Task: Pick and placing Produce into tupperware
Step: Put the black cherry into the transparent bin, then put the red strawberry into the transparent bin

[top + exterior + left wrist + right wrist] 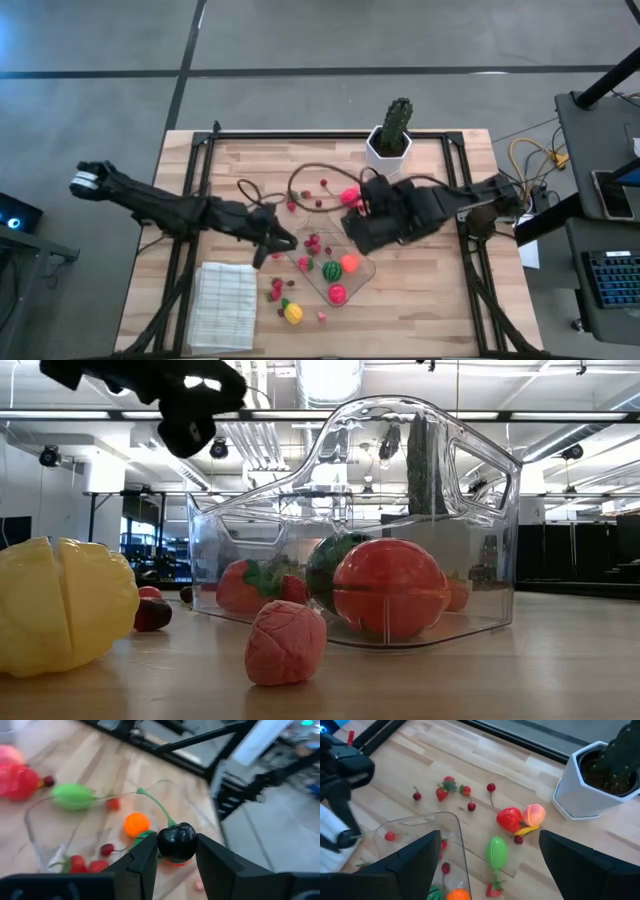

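**Left pincer pinching dark cherry above tupperware**

Left pincer has a dark, glossy cherry clamped between its two fingers, green stem curling up off it. It hangs above the near-left edge of the clear tupperware, off the bench.

Right pincer sits high above the tub's opposite corner, fingers spread wide; they're well clear of the tub's rim, not touching it.

Inside the tub: striped green melon ball, orange piece, pink-red piece, a few small red berries.

Still loose on the bench: yellow fruit and small red bits near the folded white cloth; a red and pink cluster plus a green piece beside the tub, scattered red cherries and strawberries further out.

Cactus in white pot at the far edge of the bench.
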### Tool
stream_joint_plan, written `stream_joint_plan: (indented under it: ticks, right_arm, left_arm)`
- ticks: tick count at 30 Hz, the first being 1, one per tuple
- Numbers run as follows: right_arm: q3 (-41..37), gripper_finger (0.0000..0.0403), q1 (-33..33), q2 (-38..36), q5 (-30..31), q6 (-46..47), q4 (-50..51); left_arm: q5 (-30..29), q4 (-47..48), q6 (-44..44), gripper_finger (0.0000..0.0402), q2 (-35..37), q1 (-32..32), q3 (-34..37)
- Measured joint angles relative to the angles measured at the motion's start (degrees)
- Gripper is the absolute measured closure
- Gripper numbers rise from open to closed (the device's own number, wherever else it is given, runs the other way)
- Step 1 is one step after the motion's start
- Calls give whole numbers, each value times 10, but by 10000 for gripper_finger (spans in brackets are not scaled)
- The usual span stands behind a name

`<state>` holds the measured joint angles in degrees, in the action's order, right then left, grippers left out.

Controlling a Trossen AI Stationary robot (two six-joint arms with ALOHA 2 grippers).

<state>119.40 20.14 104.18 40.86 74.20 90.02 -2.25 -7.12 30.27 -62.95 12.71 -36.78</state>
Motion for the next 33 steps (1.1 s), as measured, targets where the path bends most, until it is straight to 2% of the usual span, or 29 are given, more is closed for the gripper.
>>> stream_joint_plan:
  ticks: [3,8,14,20,23,27,30,33]
  right_arm:
    - [-25,74,21,-6,12,30,0]
    - [-52,74,39,-9,12,58,0]
    - [-69,74,47,-10,13,90,0]
    - [-74,74,52,-11,5,78,0]
    - [-85,74,52,-11,-37,75,-1]
    - [-125,74,52,-14,-93,137,-2]
    - [-198,74,49,-38,-135,188,-1]
    - [-298,74,43,-80,-200,252,-25]
  left_arm:
    - [-28,43,9,293,-24,-2,-32]
    - [-23,109,10,286,-75,-4,-92]
    - [-4,143,55,224,-116,-4,-128]
    - [-7,175,115,165,-88,-7,-126]
    - [-21,247,131,158,-53,-7,-125]
    - [-58,357,154,158,-5,-7,-125]
    - [-87,422,160,158,29,-7,-125]
    - [-100,443,161,158,54,-7,-124]
